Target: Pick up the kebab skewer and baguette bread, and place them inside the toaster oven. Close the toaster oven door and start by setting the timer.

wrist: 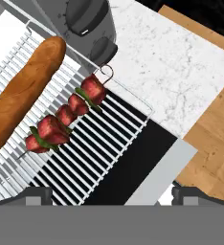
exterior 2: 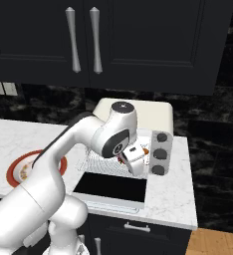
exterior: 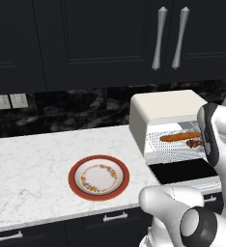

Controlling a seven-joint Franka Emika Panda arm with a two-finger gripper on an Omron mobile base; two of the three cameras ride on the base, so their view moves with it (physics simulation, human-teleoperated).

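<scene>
Hovering over the wire rack (wrist: 104, 143) of the toaster oven (exterior: 165, 103), the gripper (wrist: 112, 194) holds nothing, its fingertips spread wide. The kebab skewer (wrist: 66, 115) lies on the rack just beside the baguette bread (wrist: 23, 93), near the rack's front edge. The toaster oven door (exterior 2: 113, 188) hangs down flat, giving the arm reach; closing it looks next. The plate (exterior: 76, 185) sits well left of the oven.
</scene>
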